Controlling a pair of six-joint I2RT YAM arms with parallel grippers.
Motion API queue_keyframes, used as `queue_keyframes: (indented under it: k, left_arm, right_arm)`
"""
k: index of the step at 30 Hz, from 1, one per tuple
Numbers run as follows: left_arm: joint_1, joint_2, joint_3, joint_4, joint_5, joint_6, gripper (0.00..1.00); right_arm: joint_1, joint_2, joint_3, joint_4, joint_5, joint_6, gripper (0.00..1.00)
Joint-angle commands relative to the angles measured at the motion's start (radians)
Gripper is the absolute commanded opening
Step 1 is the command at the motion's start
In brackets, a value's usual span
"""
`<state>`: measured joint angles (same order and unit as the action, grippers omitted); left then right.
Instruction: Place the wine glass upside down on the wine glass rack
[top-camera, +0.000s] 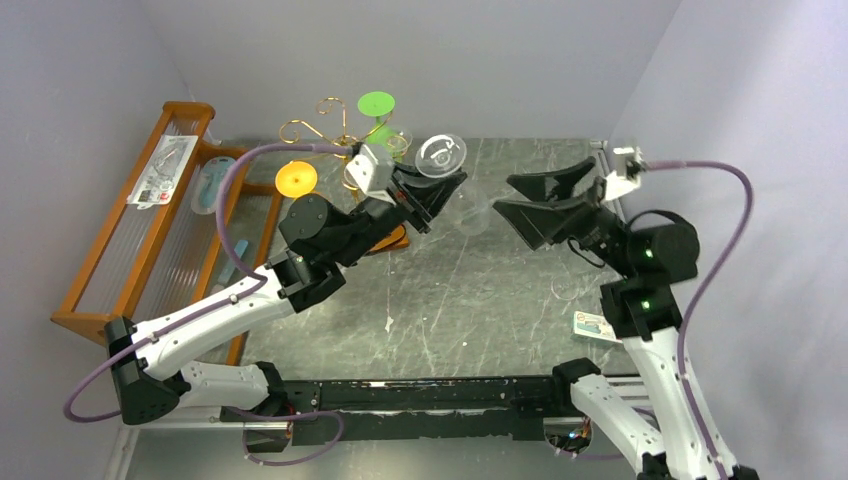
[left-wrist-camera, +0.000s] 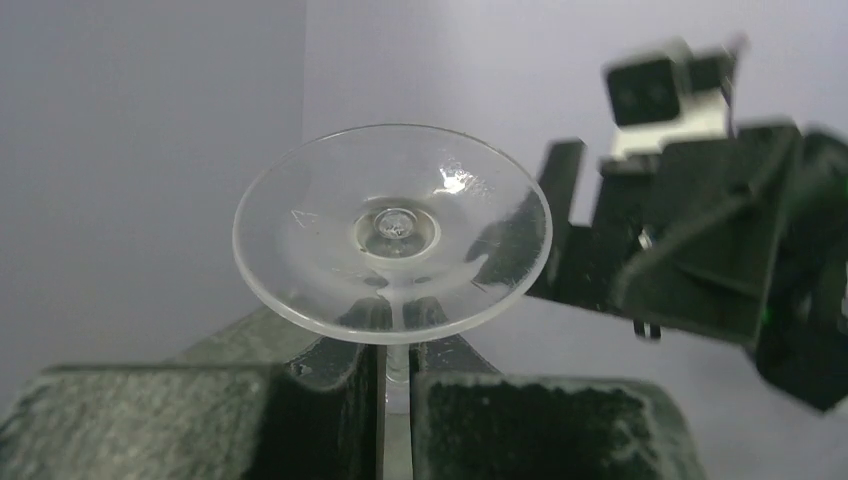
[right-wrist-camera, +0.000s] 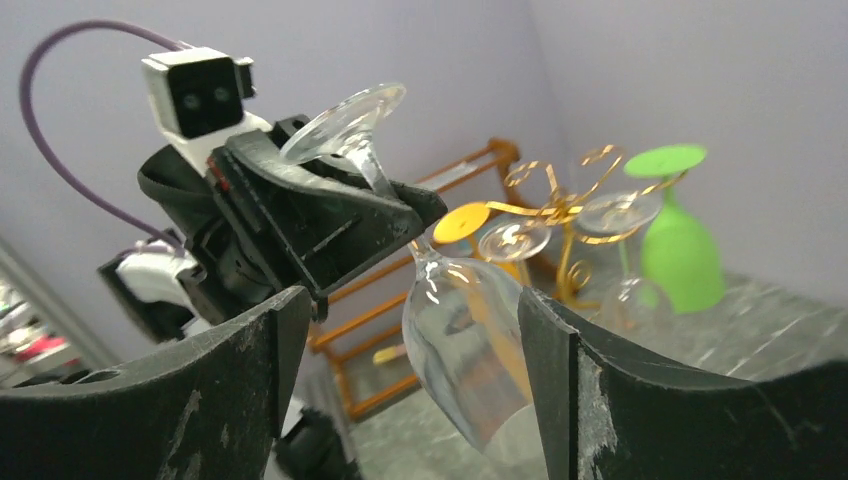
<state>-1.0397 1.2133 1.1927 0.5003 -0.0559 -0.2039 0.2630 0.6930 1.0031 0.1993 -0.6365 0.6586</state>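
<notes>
Overhead, the glass's (top-camera: 440, 155) clear bowl nearly vanished against the marble table (top-camera: 480, 300), and the left arm hid the rack's (top-camera: 330, 125) base. Colourless, the glass hung foot up and bowl down just right of the rack, its stem pinched between the left gripper's (left-wrist-camera: 396, 375) fingers, while the right gripper (top-camera: 520, 195) stood spread wide near the bowl. The rack carried a green glass (right-wrist-camera: 680, 250), an orange-footed glass (top-camera: 296, 179) and two hanging clear glasses (right-wrist-camera: 615, 215); the shelf (top-camera: 110, 215) held packets too small to read.
</notes>
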Motion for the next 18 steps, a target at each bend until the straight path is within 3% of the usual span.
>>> queue_keyframes:
  k: [1,11,18]
  left_arm:
    - [-0.002,-0.018,0.043,-0.123,0.154,0.291,0.05]
    - [-0.002,-0.014,0.007,-0.162,0.240,0.506,0.05]
    - [-0.003,0.003,0.000,-0.218,0.255,0.605,0.05]
  right_arm:
    - [0.004,0.082,0.039,0.051,-0.212,0.175,0.80]
    - [0.005,0.162,0.122,-0.068,-0.186,0.325,0.76]
    - [0.014,0.209,0.168,-0.217,-0.133,0.311,0.66]
